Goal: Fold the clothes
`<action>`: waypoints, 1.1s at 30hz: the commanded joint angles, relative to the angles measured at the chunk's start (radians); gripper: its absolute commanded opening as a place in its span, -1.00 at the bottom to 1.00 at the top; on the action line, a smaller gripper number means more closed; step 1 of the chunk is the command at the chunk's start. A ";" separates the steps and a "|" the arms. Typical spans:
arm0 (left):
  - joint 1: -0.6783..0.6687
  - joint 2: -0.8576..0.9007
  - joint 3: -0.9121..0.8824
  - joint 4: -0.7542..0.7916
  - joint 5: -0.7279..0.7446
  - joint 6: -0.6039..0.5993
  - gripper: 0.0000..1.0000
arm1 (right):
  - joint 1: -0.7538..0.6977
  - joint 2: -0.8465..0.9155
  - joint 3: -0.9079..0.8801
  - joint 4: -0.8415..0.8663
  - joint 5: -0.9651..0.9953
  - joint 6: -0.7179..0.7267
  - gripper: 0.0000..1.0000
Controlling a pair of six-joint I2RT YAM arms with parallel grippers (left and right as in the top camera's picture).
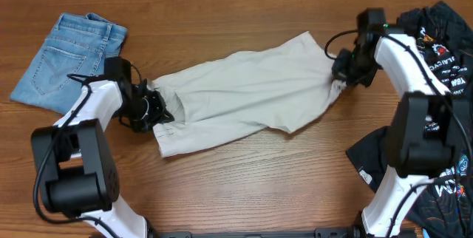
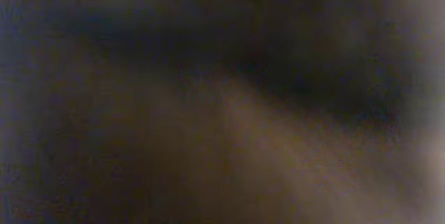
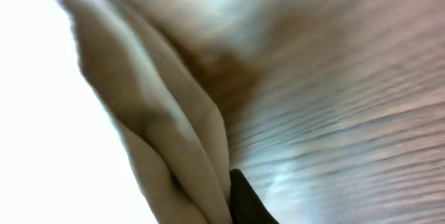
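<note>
Right gripper [image 1: 341, 75] is clamped on the right-hand edge of the beige shorts [image 1: 251, 94]. In the right wrist view a thick fold of the pale cloth [image 3: 160, 133] runs down against the one dark finger [image 3: 243, 200] that shows, and the other finger is hidden behind the fabric. Left gripper [image 1: 159, 111] sits at the opposite end of the shorts, on the left edge where the cloth bunches into a dark crease. Whether it is pinched on the cloth or merely resting there I cannot tell: from above the black head hides the fingers, and the left wrist view is only a dark brown blur.

The shorts lie spread across the middle of the wooden table [image 1: 244, 186], slanting from lower left up to upper right, mostly flat with long wrinkles along their length. The upper right corner rises to a point just beside the right gripper.

Up in the far left corner lie the denim shorts [image 1: 70, 60], light blue, back pocket up, near the left arm [image 1: 89, 109] but apart from the beige pair. At the right edge of the table the black jersey [image 1: 443, 53] is heaped, its printed lettering showing. More of the black fabric spills out lower down, and the right arm [image 1: 414, 127] crosses over it. Bare wood separates the jersey from the shorts.
</note>
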 commanded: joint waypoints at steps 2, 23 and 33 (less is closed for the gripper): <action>0.078 -0.132 0.031 -0.083 -0.339 0.024 -0.92 | 0.032 -0.145 0.079 0.010 -0.249 -0.228 -0.80; 0.117 -0.208 0.130 -0.224 -0.491 0.027 -0.92 | 0.159 -0.137 0.079 -0.032 0.201 0.003 -0.16; 0.116 -0.208 0.140 -0.250 -0.448 0.031 -0.92 | 0.356 -0.130 0.060 0.134 -0.398 -0.232 -0.79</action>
